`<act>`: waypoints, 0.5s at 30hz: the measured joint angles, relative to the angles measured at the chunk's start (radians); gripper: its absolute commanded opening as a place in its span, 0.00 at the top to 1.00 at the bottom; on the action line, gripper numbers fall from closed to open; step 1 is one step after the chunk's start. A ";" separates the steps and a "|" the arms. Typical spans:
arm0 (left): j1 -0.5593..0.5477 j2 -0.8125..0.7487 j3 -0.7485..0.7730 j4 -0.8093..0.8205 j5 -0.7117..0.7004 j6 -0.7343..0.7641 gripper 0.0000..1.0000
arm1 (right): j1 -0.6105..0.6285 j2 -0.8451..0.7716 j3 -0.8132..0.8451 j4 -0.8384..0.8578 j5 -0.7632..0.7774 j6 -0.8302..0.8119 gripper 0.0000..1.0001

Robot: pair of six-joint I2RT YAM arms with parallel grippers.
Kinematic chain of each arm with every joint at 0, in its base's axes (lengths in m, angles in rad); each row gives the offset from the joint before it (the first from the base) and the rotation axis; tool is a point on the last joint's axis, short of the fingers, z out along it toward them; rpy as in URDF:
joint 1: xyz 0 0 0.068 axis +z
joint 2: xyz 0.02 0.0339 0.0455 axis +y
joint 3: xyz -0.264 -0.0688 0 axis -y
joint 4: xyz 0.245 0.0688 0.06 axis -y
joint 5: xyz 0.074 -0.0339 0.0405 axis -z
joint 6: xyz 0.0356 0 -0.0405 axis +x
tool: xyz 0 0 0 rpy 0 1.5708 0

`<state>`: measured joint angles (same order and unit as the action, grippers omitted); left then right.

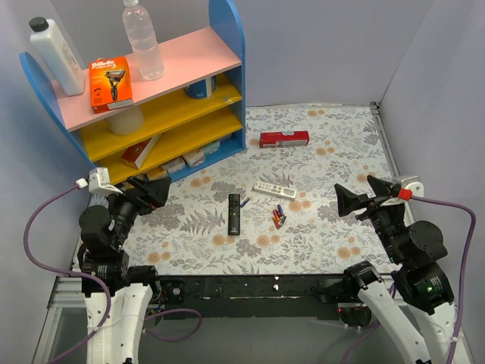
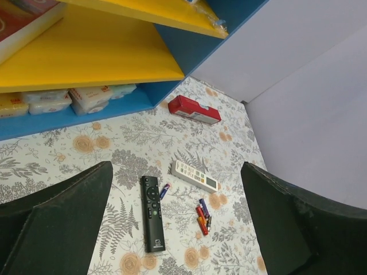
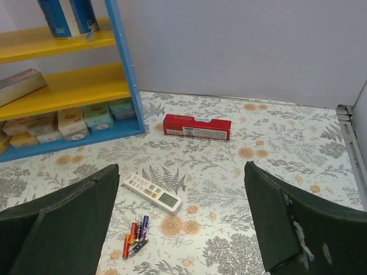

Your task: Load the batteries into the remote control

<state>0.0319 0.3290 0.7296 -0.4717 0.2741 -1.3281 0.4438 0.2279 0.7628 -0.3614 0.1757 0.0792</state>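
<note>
A black remote (image 1: 234,213) lies on the floral table, also in the left wrist view (image 2: 152,212). A white remote (image 1: 273,189) lies to its right; it shows in both wrist views (image 2: 194,176) (image 3: 152,193). A cluster of red, blue-purple and dark batteries (image 1: 278,216) lies between them (image 2: 202,216) (image 3: 135,235). One lone battery (image 1: 245,202) lies by the black remote's top (image 2: 164,191). My left gripper (image 1: 149,191) is open and empty above the table's left. My right gripper (image 1: 355,199) is open and empty at the right.
A red box (image 1: 284,139) lies at the back of the table (image 2: 194,109) (image 3: 196,126). A blue shelf unit (image 1: 163,106) with yellow and pink shelves holds boxes and bottles at the back left. Grey walls (image 1: 424,91) bound the right and back.
</note>
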 measured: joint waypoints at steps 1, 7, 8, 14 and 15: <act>0.000 0.008 0.000 0.001 0.006 0.001 0.02 | 0.001 0.002 0.000 0.000 0.000 0.002 0.03; 0.000 0.098 0.014 -0.037 0.024 0.013 0.02 | 0.003 0.003 0.000 -0.013 0.029 0.050 0.02; 0.000 0.116 0.020 -0.050 0.024 0.013 0.02 | 0.003 0.003 0.000 -0.016 0.031 0.057 0.02; 0.000 0.249 0.062 -0.108 0.026 0.010 0.02 | 0.003 0.031 0.000 -0.046 -0.013 0.092 0.02; 0.000 0.271 0.066 -0.113 0.026 0.006 0.02 | 0.003 0.044 0.000 -0.051 -0.031 0.096 0.02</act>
<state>0.0319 0.5999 0.7952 -0.5846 0.2996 -1.3216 0.4465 0.2718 0.7628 -0.4126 0.1448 0.1749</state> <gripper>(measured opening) 0.981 0.982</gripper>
